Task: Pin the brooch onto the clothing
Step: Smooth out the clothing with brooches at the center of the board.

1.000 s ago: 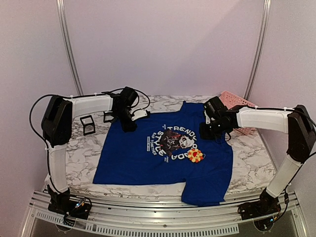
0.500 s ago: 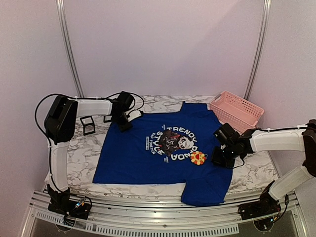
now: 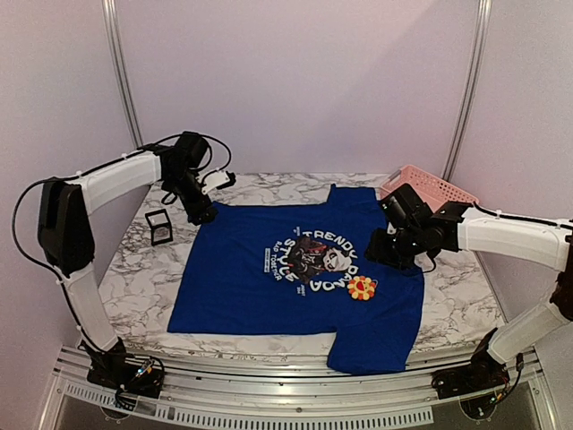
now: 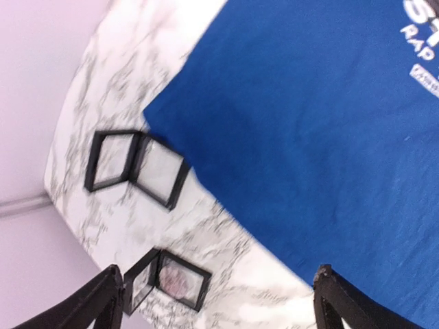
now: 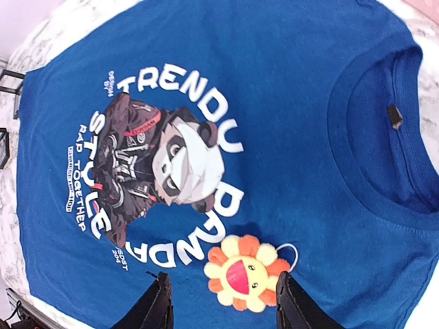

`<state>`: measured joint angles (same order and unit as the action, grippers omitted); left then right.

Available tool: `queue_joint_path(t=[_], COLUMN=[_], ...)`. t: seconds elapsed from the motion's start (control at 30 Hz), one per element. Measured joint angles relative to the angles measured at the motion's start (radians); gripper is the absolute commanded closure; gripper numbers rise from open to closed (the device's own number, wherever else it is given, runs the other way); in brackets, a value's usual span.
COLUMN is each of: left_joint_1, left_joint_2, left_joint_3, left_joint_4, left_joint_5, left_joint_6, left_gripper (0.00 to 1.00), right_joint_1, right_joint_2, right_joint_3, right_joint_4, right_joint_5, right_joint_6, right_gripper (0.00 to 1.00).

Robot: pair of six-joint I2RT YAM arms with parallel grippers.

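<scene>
Royal blue short-sleeved T-shirt with a panda print [image 3: 242, 278] spread flat on the white marble table [image 3: 448, 296]. The small round yellow, orange and red flower brooch [image 5: 243, 274] lies on the shirt, just beside the "PANDA" lettering. Right hand [image 5: 226, 301], raised over the brooch, is released and empty. Left hand [image 4: 216, 301], spread wide and empty, hangs above the hem corner near small black square frames [image 4: 137, 168].

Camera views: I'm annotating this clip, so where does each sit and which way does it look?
Top external: above and behind, looking down at the T-shirt; both arms show.
Left wrist: on the left arm, facing down at a hem corner and black frame boxes; its open jaws show.
Right wrist: facing down at the panda print and brooch; its jaws show.
Top and right wrist share the brooch.
</scene>
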<state>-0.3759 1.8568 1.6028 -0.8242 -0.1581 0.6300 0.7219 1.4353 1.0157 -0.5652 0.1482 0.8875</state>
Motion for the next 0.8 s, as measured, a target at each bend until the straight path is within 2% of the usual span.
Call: queue_joint_path(t=[0.17,0.27,0.4,0.47,0.6,0.7,0.8], left_joint_1=[0.226,0.327,0.372,0.383,0.386,0.386,0.389], left_joint_2=[-0.030,0.026,0.112,0.142,0.159,0.164,0.189], left_joint_3=[-0.039,-0.073,-0.076,-0.076,-0.076,-0.075,-0.066], left_joint_4=[-0.057,-0.081,-0.079,-0.059,0.011,0.059,0.082], left_joint_5=[-0.018,-0.003,0.053,0.078,0.095,0.094,0.095], left_joint_6=[-0.051,-0.098,-0.166,-0.205,-0.269,-0.302,-0.331], left_gripper=[0.02,0.16,0.37,0.40,0.40,0.32,0.29], right_joint_1=[0.000,0.000,0.000,0.000,0.003,0.008,0.017], right_joint_2=[0.010,0.043,0.066,0.066,0.066,0.066,0.070], right_joint_3=[0.035,0.078,0.085,0.085,0.085,0.085,0.095], right_joint_4=[0.052,0.073,0.101,0.114,0.151,0.168,0.172], right_joint_5=[0.010,0.016,0.018,0.018,0.017,0.017,0.019], right_joint_6=[-0.059,-0.084,-0.095,-0.097,-0.096,-0.095,-0.095], right_gripper=[0.48,0.47,0.47,0.47,0.47,0.46,0.46])
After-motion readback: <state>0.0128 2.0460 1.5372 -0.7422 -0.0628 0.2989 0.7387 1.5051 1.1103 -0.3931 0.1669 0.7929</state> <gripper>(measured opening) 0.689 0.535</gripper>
